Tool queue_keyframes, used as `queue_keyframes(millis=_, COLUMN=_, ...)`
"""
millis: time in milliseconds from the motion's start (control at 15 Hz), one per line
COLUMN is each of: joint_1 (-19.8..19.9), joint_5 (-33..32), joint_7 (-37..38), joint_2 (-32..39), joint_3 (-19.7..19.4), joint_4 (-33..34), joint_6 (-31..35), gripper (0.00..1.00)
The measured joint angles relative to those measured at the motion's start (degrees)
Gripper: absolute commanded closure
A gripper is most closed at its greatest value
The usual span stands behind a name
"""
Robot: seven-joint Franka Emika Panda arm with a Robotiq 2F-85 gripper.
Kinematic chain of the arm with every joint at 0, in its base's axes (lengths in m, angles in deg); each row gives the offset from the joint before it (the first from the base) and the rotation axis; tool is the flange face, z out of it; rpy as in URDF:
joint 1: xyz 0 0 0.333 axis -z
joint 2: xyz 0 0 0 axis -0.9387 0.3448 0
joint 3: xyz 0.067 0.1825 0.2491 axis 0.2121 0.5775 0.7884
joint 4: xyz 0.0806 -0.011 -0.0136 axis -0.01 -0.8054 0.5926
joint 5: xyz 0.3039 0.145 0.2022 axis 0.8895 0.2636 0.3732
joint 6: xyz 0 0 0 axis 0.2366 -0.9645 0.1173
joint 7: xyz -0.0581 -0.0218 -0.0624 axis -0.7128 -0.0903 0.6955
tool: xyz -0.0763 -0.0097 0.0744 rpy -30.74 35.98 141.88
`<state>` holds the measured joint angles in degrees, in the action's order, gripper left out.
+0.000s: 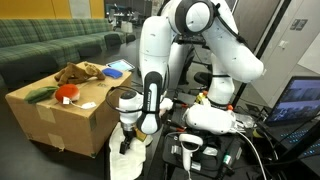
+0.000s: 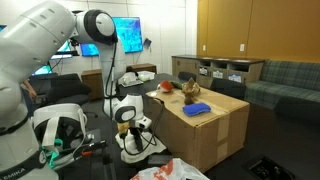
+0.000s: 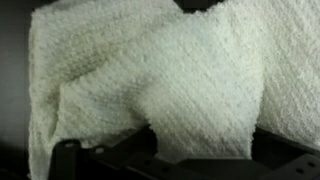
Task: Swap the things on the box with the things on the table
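Observation:
The brown cardboard box (image 1: 60, 118) (image 2: 218, 132) carries a brown plush toy (image 1: 78, 72) (image 2: 190, 90), a red item (image 1: 67, 94), a green item (image 1: 40, 95) and a blue item (image 2: 197, 109). Beside the box a white towel (image 1: 124, 163) (image 2: 134, 153) lies crumpled on the black table (image 3: 12, 100). My gripper (image 1: 127, 142) (image 2: 135, 140) points down right over the towel. In the wrist view the towel (image 3: 160, 70) fills the picture and a raised fold sits between the fingers of my open gripper (image 3: 170, 150). The jaws stand wide, and whether they touch the fold is not clear.
The robot's white base and cables (image 1: 210, 120) stand close beside the towel. A laptop (image 1: 300, 100) sits at the edge. A green sofa (image 1: 50, 40) stands behind the box. A crumpled plastic bag (image 2: 170, 172) lies near the front of an exterior view.

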<state>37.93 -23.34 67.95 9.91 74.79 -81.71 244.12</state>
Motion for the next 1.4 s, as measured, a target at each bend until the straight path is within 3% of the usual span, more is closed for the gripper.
queue_keyframes(millis=67, joint_1=-0.46, joint_5=0.39, joint_7=0.16, joint_2=0.01, joint_3=-0.27, joint_4=0.09, joint_6=0.00, gripper=0.00)
queue_keyframes(millis=133, joint_1=-0.86, joint_5=0.56, joint_7=0.22, joint_2=0.04, joint_3=-0.55, joint_4=0.18, joint_6=0.00, gripper=0.24)
queue_keyframes(millis=267, joint_1=-1.48, joint_5=0.57, joint_7=0.21, joint_2=0.02, joint_3=-0.92, joint_4=0.21, joint_6=0.01, gripper=0.32)
queue_keyframes(millis=733, joint_1=-4.57, joint_5=0.56, joint_7=-0.01, joint_2=-0.55, joint_3=-2.15, joint_4=0.48, joint_6=0.00, gripper=0.86)
queue_keyframes(millis=1000, joint_1=-7.16, joint_5=0.56, joint_7=-0.06, joint_2=-1.21, joint_3=-3.77, joint_4=-0.23, joint_6=-0.01, gripper=0.96)
queue_keyframes(millis=1200, joint_1=-9.88, joint_5=0.52, joint_7=-0.22, joint_2=-2.72, joint_3=-6.28, joint_4=-2.88, joint_6=-0.01, gripper=0.89)
queue_keyframes(millis=1400, joint_1=-13.71, joint_5=0.20, joint_7=-0.60, joint_2=-5.95, joint_3=-10.01, joint_4=-7.57, joint_6=-0.05, gripper=0.91)
